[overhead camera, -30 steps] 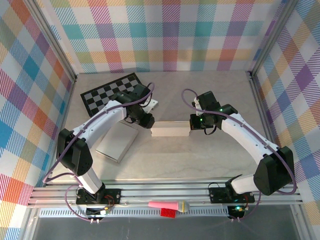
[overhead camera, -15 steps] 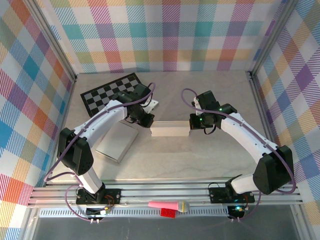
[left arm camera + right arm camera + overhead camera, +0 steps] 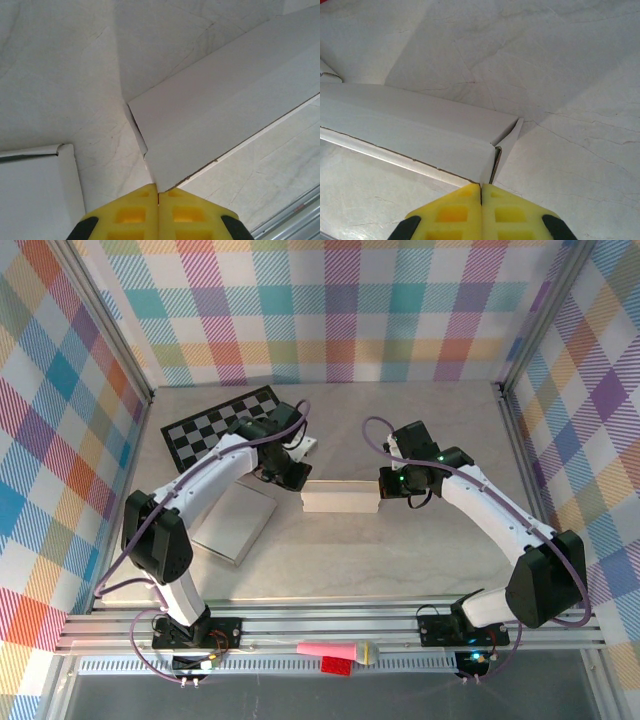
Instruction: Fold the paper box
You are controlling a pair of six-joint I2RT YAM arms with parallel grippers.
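Jointly, left claw and right claw pinch box.

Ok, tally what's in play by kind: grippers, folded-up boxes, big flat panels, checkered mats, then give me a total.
Grippers: 2, the left gripper and the right gripper
Folded-up boxes: 1, the paper box
Big flat panels: 1, the flat white panel
Checkered mats: 1, the checkered mat
Total: 5
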